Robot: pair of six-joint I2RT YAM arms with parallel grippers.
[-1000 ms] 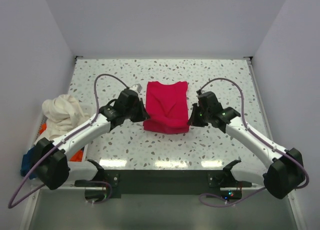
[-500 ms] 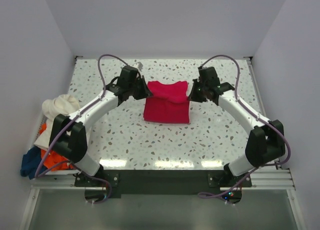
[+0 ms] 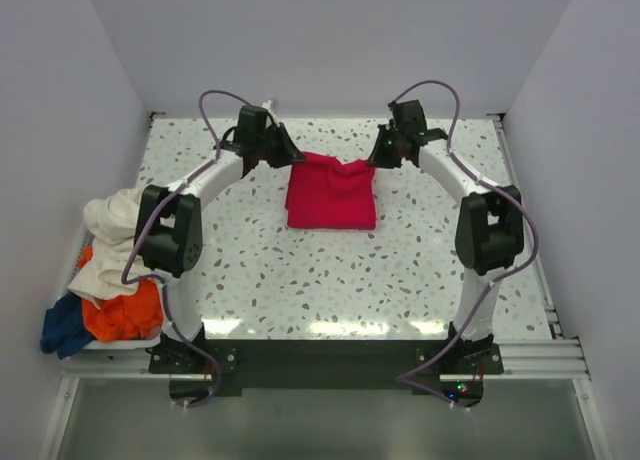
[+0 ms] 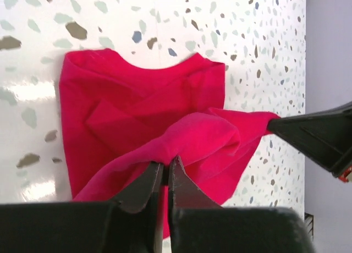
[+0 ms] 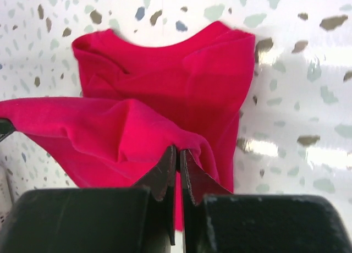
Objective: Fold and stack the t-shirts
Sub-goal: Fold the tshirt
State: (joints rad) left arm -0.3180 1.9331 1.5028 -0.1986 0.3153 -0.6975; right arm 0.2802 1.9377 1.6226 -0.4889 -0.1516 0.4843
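Folding the crimson t-shirt (image 3: 330, 195) in half
Left gripper (image 3: 290, 158) and right gripper (image 3: 376, 160), each clamped on the lifted edge at upper centre, should lower together, keeping it taut and square.

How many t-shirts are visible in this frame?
4. The red t-shirt is mid-table; the cream t-shirt, orange t-shirt and blue t-shirt are heaped at the left edge. Others may be hidden beneath.
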